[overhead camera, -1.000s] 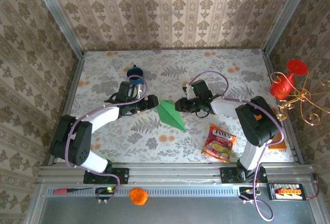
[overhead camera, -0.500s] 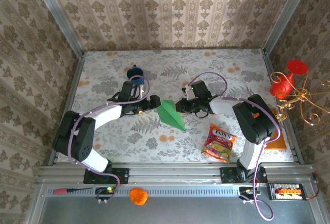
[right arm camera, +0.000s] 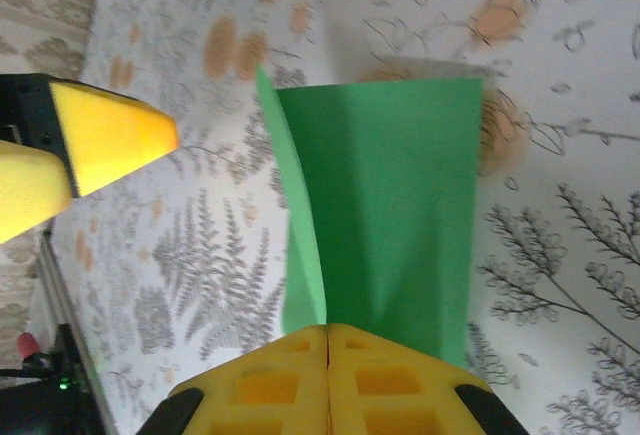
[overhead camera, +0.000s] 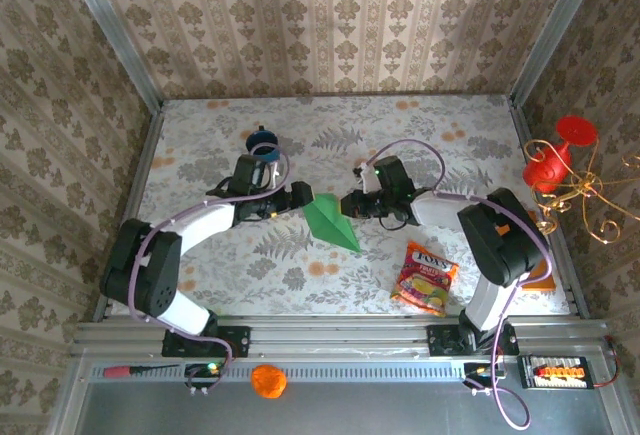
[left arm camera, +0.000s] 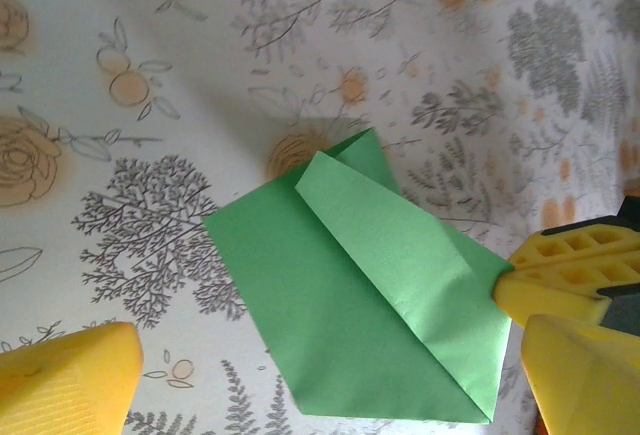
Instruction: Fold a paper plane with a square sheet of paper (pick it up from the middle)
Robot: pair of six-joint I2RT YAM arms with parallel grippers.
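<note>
1. Centre of the overhead view: the bright-green folded sheet of paper (overhead camera: 330, 221) lies on the floral-patterned tabletop (overhead camera: 220, 255). It is creased into a pointed shape, tip aimed at the lower right.
2. The right gripper (right arm camera: 327, 343) has its yellow fingers pressed together on the paper's edge at the bottom of its wrist view. A raised flap runs straight into the pinch. I'd say the pinch sits there to take control of that flap so the next crease can be worked.
3. The left gripper (overhead camera: 302, 198) sits just beside the paper's upper-left corner, fingers spread wide and holding nothing. My read is that it's placed to steady or take the opposite side.
4. Pose check: both arms reach in from the bottom corners of the overhead view. Their elbows are bent inward and their wrists are low over the table, the two grippers facing each other across the paper.
5. By my judgement the plane isn't finished, since there's no slim dart with a long central ridge yet.
</note>
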